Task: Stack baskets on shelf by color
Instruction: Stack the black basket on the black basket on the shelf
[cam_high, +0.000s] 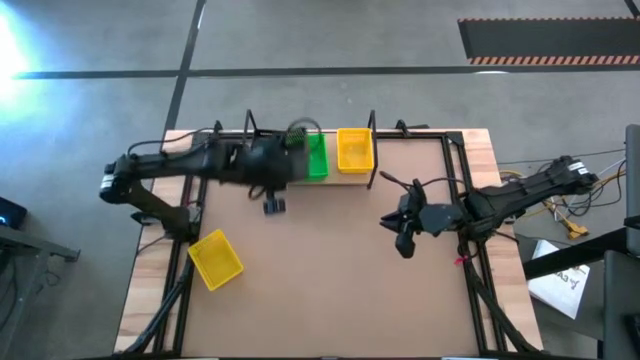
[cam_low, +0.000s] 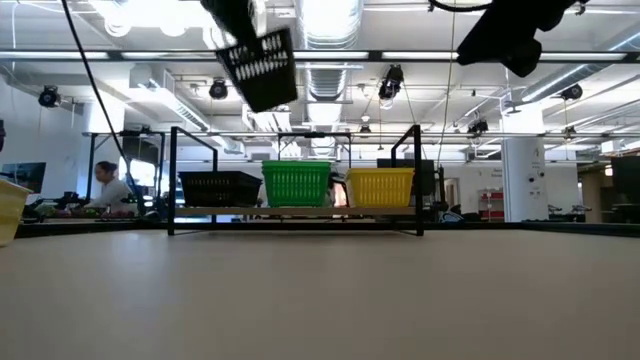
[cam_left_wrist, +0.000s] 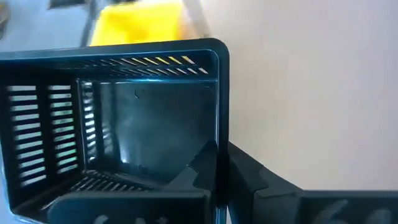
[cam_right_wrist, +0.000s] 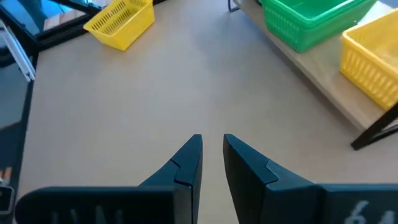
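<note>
My left pincer (cam_left_wrist: 217, 180) is clamped on the rim of a black slotted plastic basket (cam_left_wrist: 118, 130), carried high over the low light-wood plank shelf (cam_low: 295, 210) with thin black wire uprights. The low view alone shows the lift: this basket (cam_low: 262, 68) hangs tilted, well above the row on the shelf. The wrist view alone shows the grip, one dark finger inside the smooth glossy wall, one outside, with rows of narrow slits in the side walls. From above, at the table's twelve o'clock edge, the arm hides the carried basket.

On the plank the low view shows three perforated rectangular baskets side by side: a second black basket (cam_low: 220, 186), a bright green basket (cam_low: 296, 184) and a yellow basket (cam_low: 381, 186). The overhead picture shows only the green (cam_high: 316, 155) and yellow (cam_high: 354, 150) ones clear of my arm.

A loose yellow slotted basket (cam_high: 215, 259) sits askew on the tan tabletop (cam_high: 330, 270), at about eight o'clock from the table's centre.

My right pincer (cam_right_wrist: 211, 152) hovers at three o'clock over bare board, its tapered dark fingers slightly apart, holding nothing.
</note>
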